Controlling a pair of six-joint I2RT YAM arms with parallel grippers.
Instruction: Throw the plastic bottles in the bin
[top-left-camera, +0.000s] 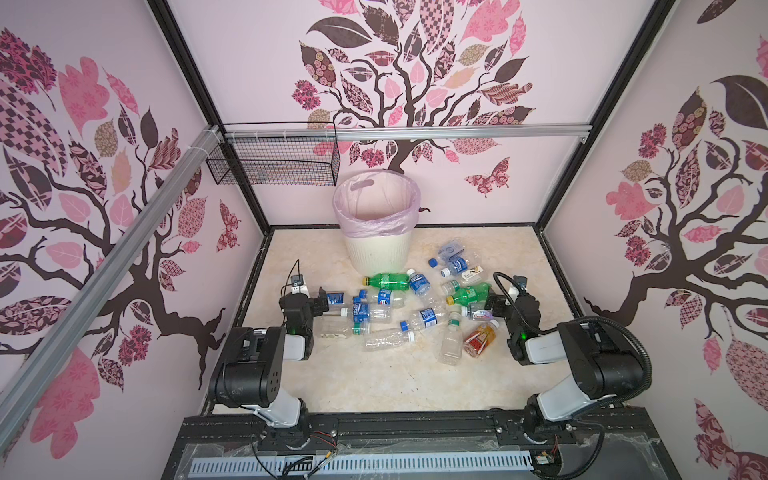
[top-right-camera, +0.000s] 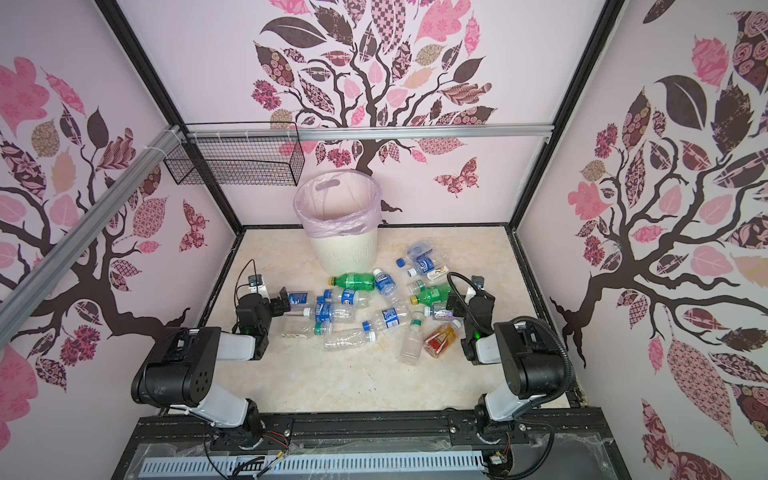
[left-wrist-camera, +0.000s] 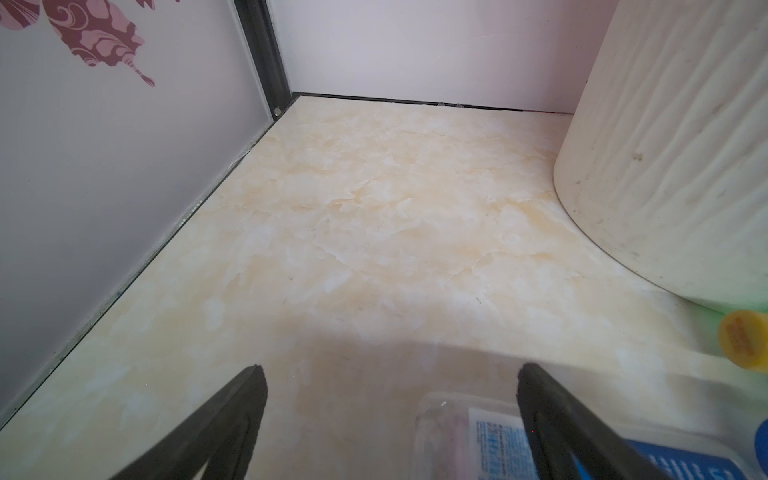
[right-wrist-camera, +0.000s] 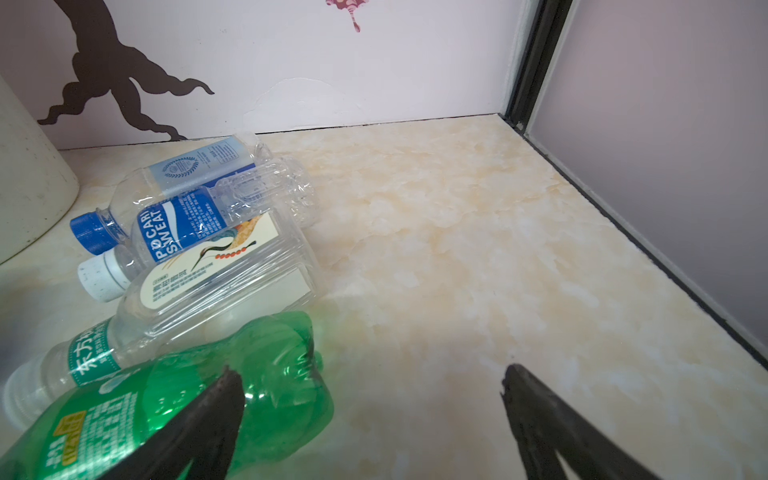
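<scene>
Marble tabletop (top-left-camera: 374, 374), bottles (top-left-camera: 368, 312) strewn before bin (top-left-camera: 376, 253), wire basket (top-left-camera: 274, 166) hanging nearby

Left arm (top-left-camera: 253, 365) is based at 7 o'clock and right arm (top-left-camera: 598, 361) at 5 o'clock in both top views. Both elbows are folded, with the forearms reaching toward 12. Wrists sit low, close over the tabletop (top-left-camera: 374, 382). Left gripper (left-wrist-camera: 390, 374): fingers (left-wrist-camera: 245, 399) spread wide, gripping nothing, aimed toward 12 and tilted down. Right gripper (right-wrist-camera: 372, 376): same, fingers (right-wrist-camera: 528, 395) spread wide, empty.
</scene>
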